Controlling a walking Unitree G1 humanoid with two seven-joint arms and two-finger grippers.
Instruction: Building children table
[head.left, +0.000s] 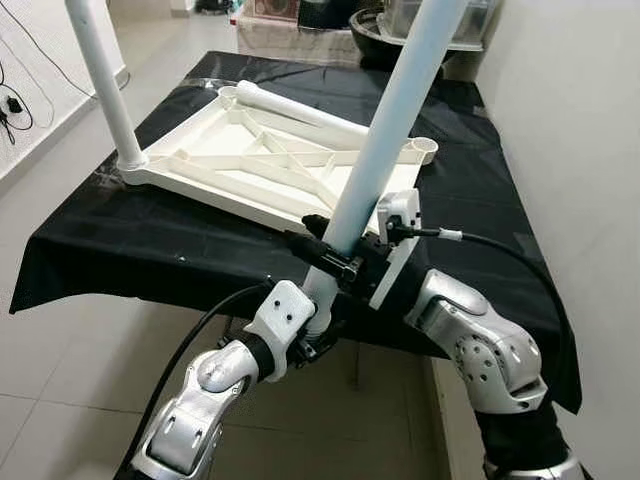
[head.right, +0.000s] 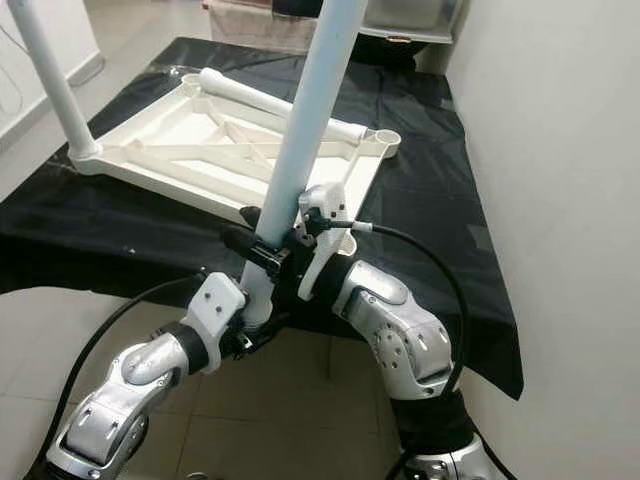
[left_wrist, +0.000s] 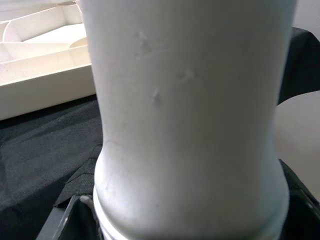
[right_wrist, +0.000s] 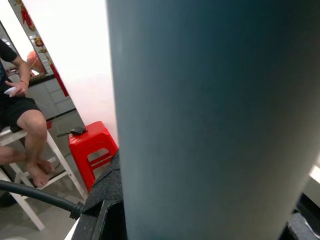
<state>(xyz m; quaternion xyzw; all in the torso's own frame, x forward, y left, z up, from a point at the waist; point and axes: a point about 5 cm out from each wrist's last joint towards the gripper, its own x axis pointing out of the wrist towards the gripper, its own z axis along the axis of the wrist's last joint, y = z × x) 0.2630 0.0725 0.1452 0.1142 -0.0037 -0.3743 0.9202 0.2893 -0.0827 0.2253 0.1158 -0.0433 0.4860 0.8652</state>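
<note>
Both grippers, left (head.left: 322, 318) and right (head.left: 345, 262), clamped on white table leg (head.left: 390, 130), held tilted above inverted tabletop (head.left: 270, 165).

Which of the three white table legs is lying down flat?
The leg across the far edge of the upturned tabletop; one stands in the left corner socket, another is held near-upright by both grippers.

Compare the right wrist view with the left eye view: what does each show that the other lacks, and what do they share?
Right wrist view alone: a seated person on a white stool, beside a red stool.
Left eye view alone: the upturned white tabletop, one leg standing in its corner, another lying across it.
Shared: the pale leg both arms hold, and the right gripper's black fingers.
</note>
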